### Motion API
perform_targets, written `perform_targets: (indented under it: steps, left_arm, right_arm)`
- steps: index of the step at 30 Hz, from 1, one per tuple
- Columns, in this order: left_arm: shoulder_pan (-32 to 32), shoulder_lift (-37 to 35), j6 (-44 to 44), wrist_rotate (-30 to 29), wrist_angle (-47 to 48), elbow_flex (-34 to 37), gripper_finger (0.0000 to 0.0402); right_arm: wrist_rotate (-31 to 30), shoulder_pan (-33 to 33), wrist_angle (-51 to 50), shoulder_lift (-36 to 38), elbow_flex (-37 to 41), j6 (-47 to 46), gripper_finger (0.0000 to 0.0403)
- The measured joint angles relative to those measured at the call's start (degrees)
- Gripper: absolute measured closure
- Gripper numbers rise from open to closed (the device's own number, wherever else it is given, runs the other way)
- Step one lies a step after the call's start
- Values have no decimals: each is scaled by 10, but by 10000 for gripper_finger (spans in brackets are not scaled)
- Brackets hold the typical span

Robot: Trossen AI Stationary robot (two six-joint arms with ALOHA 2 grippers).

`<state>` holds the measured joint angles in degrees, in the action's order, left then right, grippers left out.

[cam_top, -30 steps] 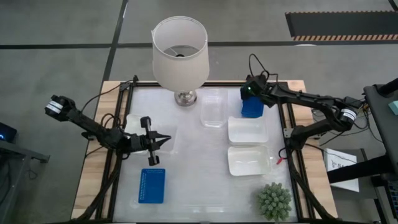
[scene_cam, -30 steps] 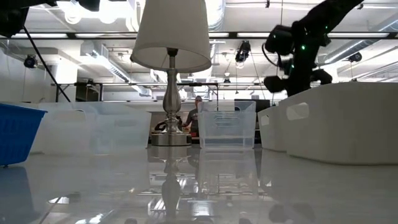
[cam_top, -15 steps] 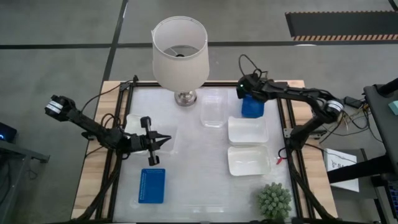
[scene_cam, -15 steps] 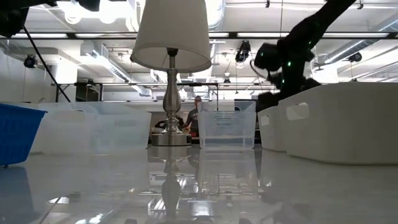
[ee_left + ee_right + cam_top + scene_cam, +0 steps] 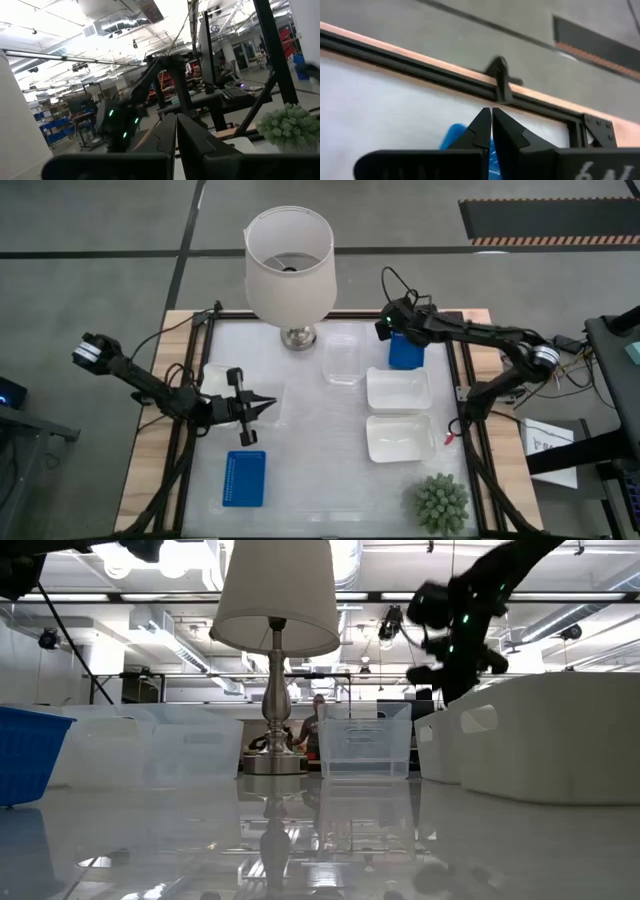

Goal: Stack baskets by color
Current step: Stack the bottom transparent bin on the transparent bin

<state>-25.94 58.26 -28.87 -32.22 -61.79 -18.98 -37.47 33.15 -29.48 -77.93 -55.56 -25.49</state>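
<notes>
Baskets, shallow rounded-corner plastic: two blue [image 5: 405, 352] [image 5: 244, 478], far right and near left; two white [image 5: 398, 390] [image 5: 400, 437], right side; clear one [image 5: 342, 358] beside the lamp [image 5: 290, 265]. Likely light, stiff, slick-walled; best taken by a rim. Right gripper [image 5: 383, 327] clenched, empty, at the far blue basket; left gripper [image 5: 268, 407] clenched, empty, left-centre.
</notes>
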Motion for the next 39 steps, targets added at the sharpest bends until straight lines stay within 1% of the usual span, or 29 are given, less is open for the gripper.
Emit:
perform_targets:
  steps: [5,10,14,17,22,23,25,28,31,33,35,37,39]
  left_arm:
    - [0,0,40,-11,44,0,402]
    - [0,0,100,-12,77,0,402]
    - [0,0,123,-11,89,0,402]
    - [0,0,136,-11,89,0,402]
    - [0,0,153,-11,88,0,402]
    - [0,0,160,-11,88,0,402]
    - [0,0,169,-11,88,0,402]
    - [0,0,200,-12,88,0,402]
    - [0,0,240,-18,88,0,402]
    - [0,0,271,-36,88,0,402]
    - [0,7,307,-68,86,0,402]
    - [0,20,350,-114,94,-1,402]
    - [0,38,391,-150,123,-14,402]
  right_arm:
    - [0,-94,-2,97,32,39,394]
    - [0,-205,7,173,87,58,394]
    - [0,-281,52,218,141,73,394]
    - [-1,-318,108,242,182,120,394]
    - [9,-347,203,265,240,192,394]
    - [20,-350,223,269,251,211,394]
    - [65,-355,271,279,274,266,394]
    - [156,-356,353,302,307,344,394]
    - [211,-356,420,338,322,386,394]
    - [238,-356,428,364,322,403,394]
    - [256,-356,424,391,322,422,394]
    - [261,-356,422,416,322,440,394]
    - [261,-355,421,439,322,452,394]
